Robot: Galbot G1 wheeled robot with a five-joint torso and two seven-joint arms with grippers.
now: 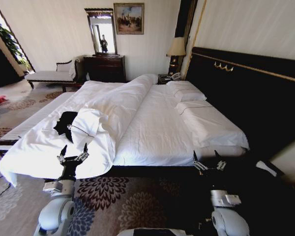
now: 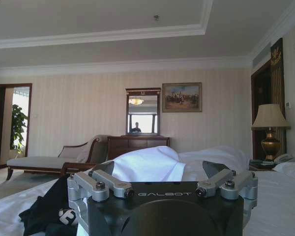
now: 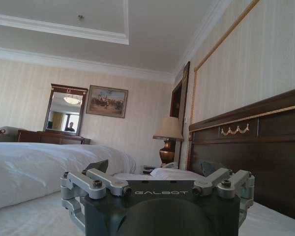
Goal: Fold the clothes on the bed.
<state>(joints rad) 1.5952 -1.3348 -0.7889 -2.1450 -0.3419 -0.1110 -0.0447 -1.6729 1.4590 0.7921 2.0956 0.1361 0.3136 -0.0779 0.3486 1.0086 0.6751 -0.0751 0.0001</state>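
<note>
Black T-shirt (image 1: 65, 123) lies crumpled near the bed's (image 1: 157, 142) foot edge, so the wide-open, empty left hand (image 1: 73, 151) should reach in low while the open, empty right hand (image 1: 209, 158) waits.

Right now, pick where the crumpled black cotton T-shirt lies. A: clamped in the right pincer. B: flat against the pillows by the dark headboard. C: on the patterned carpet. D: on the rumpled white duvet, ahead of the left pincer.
D: the crumpled black cotton T-shirt sits on the rumpled white duvet, just beyond the open left pincer.
</note>
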